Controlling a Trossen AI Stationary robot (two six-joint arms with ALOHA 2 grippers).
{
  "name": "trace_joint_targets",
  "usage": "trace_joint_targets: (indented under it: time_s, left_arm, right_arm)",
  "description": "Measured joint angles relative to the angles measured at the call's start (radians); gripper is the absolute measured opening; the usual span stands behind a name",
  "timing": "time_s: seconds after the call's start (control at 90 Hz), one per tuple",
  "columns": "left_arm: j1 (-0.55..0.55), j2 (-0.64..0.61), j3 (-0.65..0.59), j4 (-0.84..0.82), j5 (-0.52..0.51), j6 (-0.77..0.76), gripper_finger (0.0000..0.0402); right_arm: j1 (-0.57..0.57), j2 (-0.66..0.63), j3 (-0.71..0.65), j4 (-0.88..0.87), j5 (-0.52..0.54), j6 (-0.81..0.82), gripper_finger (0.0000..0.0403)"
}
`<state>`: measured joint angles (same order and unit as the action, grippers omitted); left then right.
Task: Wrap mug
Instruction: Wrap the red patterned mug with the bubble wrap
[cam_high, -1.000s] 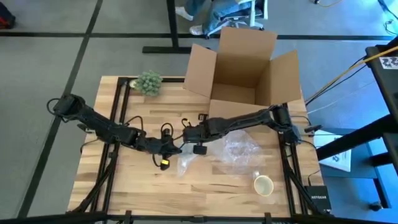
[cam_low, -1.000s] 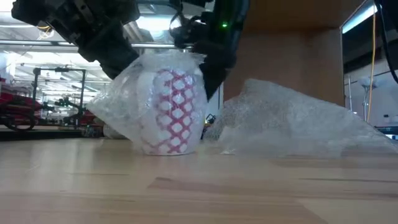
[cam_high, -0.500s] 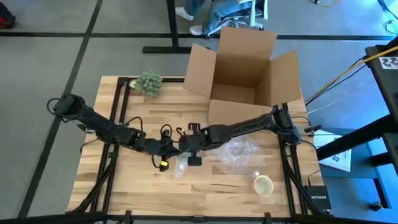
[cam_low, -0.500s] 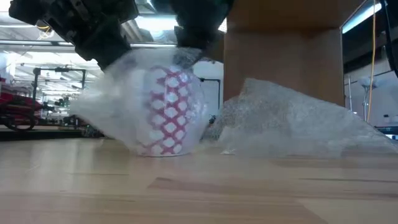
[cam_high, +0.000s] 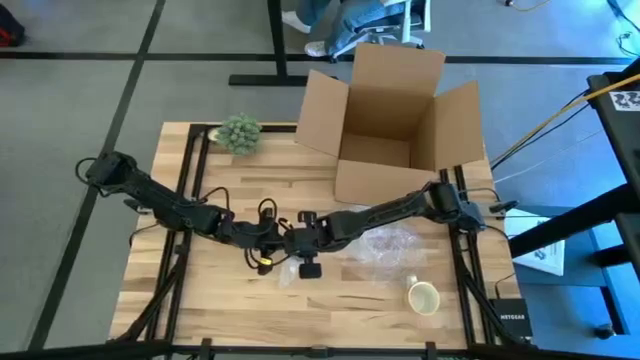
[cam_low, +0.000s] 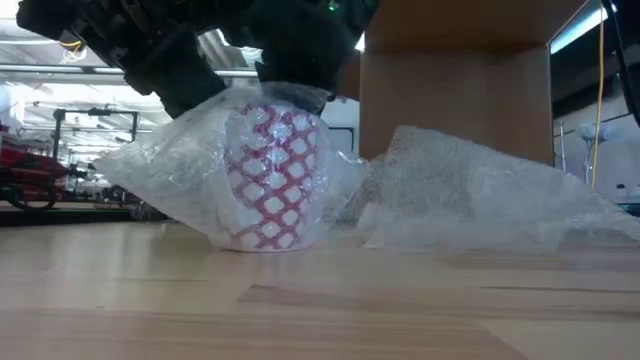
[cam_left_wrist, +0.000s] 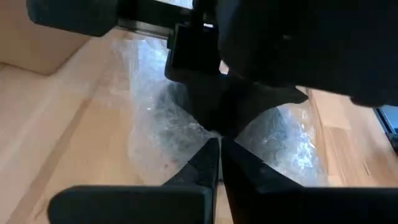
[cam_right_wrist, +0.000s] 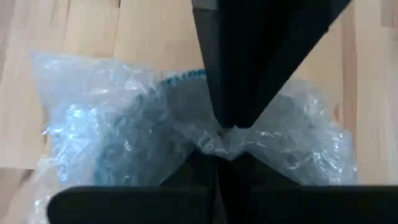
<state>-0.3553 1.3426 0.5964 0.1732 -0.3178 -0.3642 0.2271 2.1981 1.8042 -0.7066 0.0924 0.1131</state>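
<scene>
A white mug with a red lattice pattern (cam_low: 272, 178) stands upright on the light wooden desk (cam_high: 360, 310), near the desk's middle. Clear bubble wrap (cam_low: 175, 180) is drawn up over its rim and sides, so the pattern shows through the film; loose skirts of the wrap fan out onto the wood to the left and right of the mug.

The left pincer (cam_left_wrist: 219, 144) sits just left of the mug's top with its fingers pressed together, and the left wrist view shows their tips meeting at a fold of the wrap. The right pincer (cam_right_wrist: 219, 140) comes in from the right and is directly over the mug, its fingers clamped on a gathered twist of the wrap above the rim.

A second crumpled sheet of clear bubble wrap (cam_high: 385, 247) lies to the right, beside a pale empty cup (cam_high: 423, 297). An open brown cardboard box (cam_high: 393, 112) stands at the far side, and a small green plant (cam_high: 239, 132) at the far left.
</scene>
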Motion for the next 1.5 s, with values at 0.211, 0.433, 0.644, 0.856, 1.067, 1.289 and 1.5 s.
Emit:
trace_joint_targets:
  time_s: [0.211, 0.433, 0.644, 0.856, 1.067, 1.289, 1.5]
  left_arm:
    - [0.000, 0.000, 0.000, -0.007, -0.004, -0.002, 0.0001]
    - [0.000, 0.000, 0.000, -0.007, -0.003, -0.001, 0.0001]
    - [0.000, 0.000, 0.000, -0.007, -0.002, -0.002, 0.0001]
    - [0.000, 0.000, 0.000, -0.006, 0.000, -0.003, 0.0001]
    - [0.000, 0.000, 0.000, -0.001, -0.001, -0.003, 0.0001]
    - [0.000, 0.000, 0.000, 0.006, -0.001, -0.003, 0.0001]
    - [0.006, 0.002, -0.002, 0.084, -0.004, -0.010, 0.0001]
  right_arm:
    - [0.003, -0.022, 0.063, -0.112, -0.007, 0.015, 0.0001]
    - [0.002, -0.026, 0.169, -0.267, 0.011, 0.039, 0.0001]
    - [0.002, -0.028, 0.254, -0.326, 0.074, 0.059, 0.0001]
    - [-0.005, -0.005, 0.193, -0.188, -0.005, 0.069, 0.0001]
    - [-0.007, 0.045, 0.083, -0.153, -0.023, 0.092, 0.0001]
    - [-0.008, 0.055, 0.077, -0.096, -0.018, 0.092, 0.0000]
    - [-0.005, 0.063, 0.110, -0.103, -0.024, 0.073, 0.0001]
